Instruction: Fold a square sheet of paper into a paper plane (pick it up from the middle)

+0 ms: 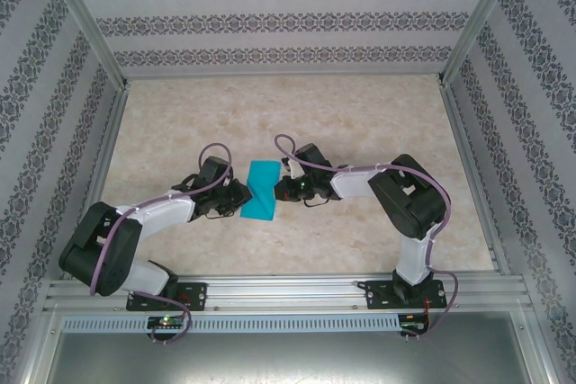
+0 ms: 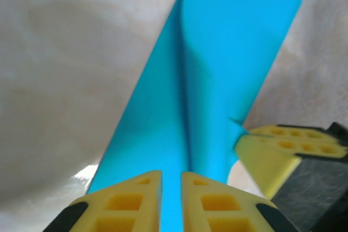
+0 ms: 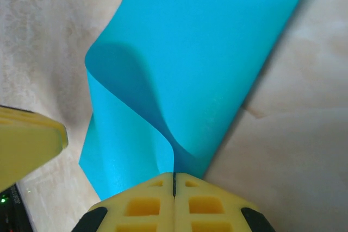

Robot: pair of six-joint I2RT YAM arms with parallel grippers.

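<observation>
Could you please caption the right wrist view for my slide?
Right gripper shut on the curled-over edge of the square sheet of paper.

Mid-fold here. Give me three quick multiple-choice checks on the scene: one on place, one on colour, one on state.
1. Where is the sheet? A: left of both grippers. B: between the left gripper and the right gripper. C: right of both grippers.
2. What colour is it? A: red. B: white. C: teal-blue.
3. What are the right gripper's fingers doing? A: shut on the sheet. B: wide open. C: shut on nothing.
Key: B, the top view shows it between them; C, it is teal-blue in every view; A, the right wrist view shows them together, pinching a curled edge.
</observation>
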